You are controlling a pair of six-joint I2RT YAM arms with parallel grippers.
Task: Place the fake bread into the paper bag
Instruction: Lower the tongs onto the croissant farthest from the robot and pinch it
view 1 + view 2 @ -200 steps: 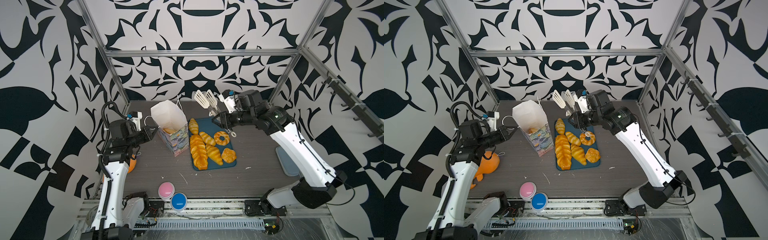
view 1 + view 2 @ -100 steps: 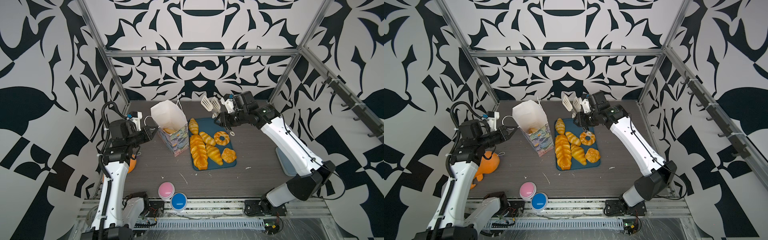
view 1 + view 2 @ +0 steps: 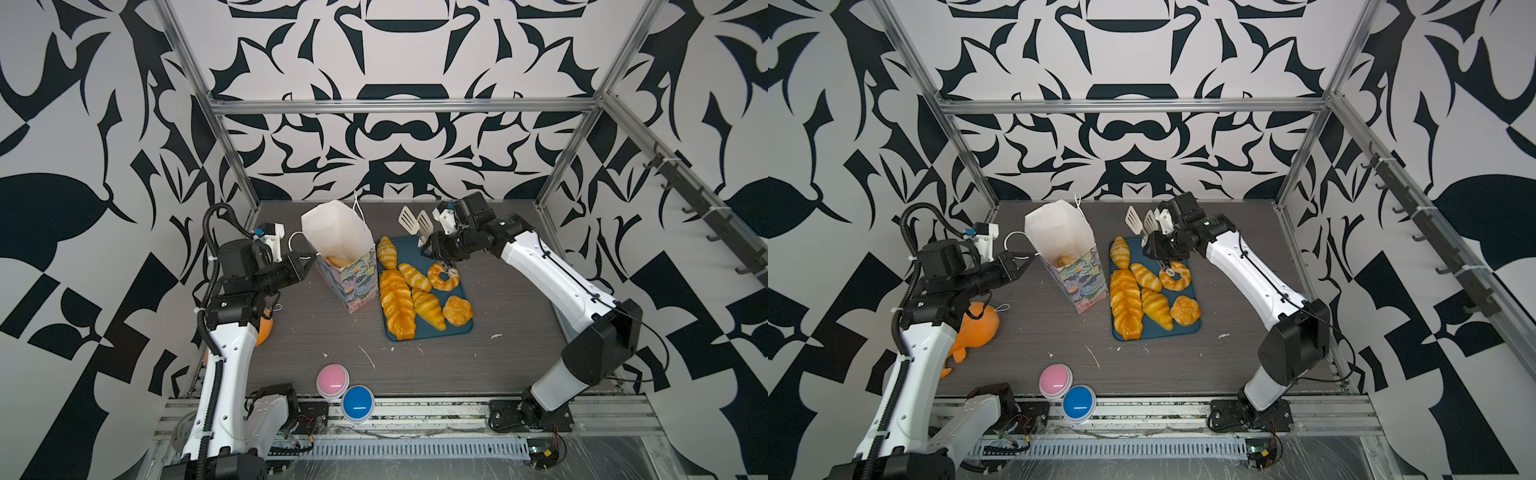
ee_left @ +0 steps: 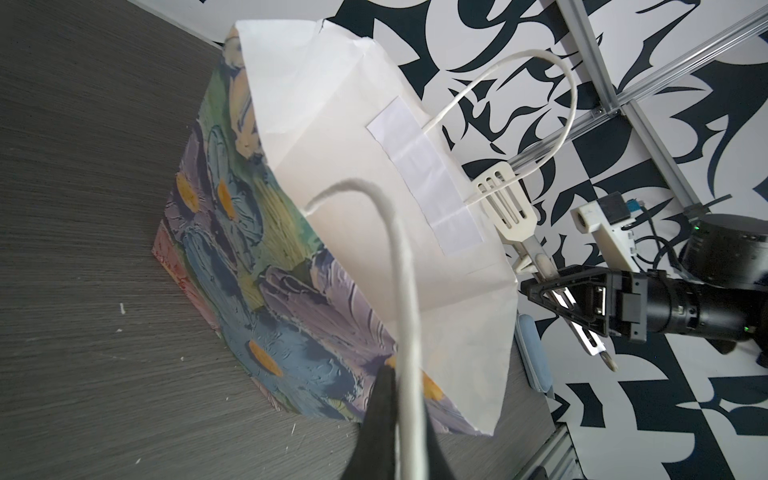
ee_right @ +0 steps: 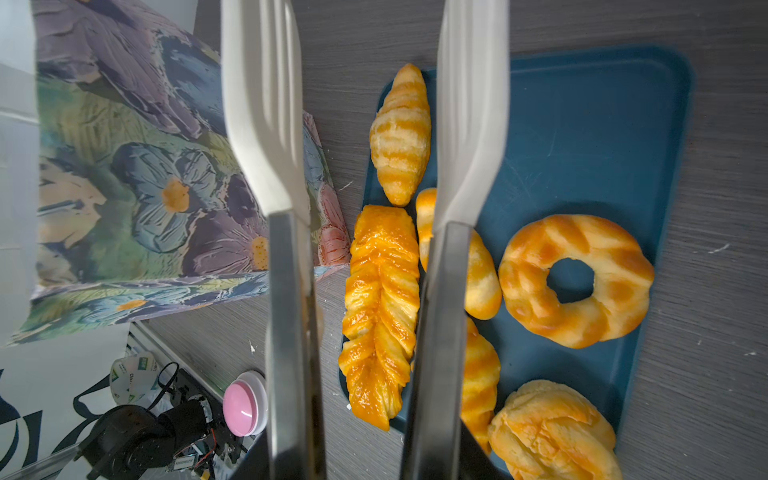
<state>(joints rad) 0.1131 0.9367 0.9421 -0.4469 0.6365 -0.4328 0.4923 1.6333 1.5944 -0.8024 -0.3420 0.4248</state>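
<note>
Six pieces of the fake bread lie on a blue tray (image 5: 582,137) at mid-table: a striped croissant (image 3: 386,251) at the far left corner; the long braided loaf (image 3: 398,303) along the left edge; two more croissants (image 3: 414,276) (image 3: 428,309) lying side by side with the loaf; the ring doughnut (image 3: 444,277) to their right; a knotted roll (image 3: 457,311) at the near right. One more golden piece (image 3: 337,261) shows low inside the paper bag (image 3: 351,278), though too little of it shows to tell what kind. The bag stands open-mouthed just left of the tray, its printed side facing the loaf. The left gripper (image 3: 307,266) reaches in from the left and is pinched tight on the bag's cord handle (image 4: 405,291), which runs straight between its fingers (image 4: 384,411) in the left wrist view. The right gripper (image 3: 430,249) hovers over the tray's far end, part open around the metal stems of a pair of tongs (image 3: 411,222) (white slotted blades, spread apart, nothing between them); the blades point toward the far wall, just right of the bag's mouth, while the tongs' hinge end hangs over the doughnut in both top views. An orange toy (image 3: 978,326) sits near the left arm; a pink button (image 3: 332,379) and a blue button (image 3: 357,398) sit at the table's near edge.
</note>
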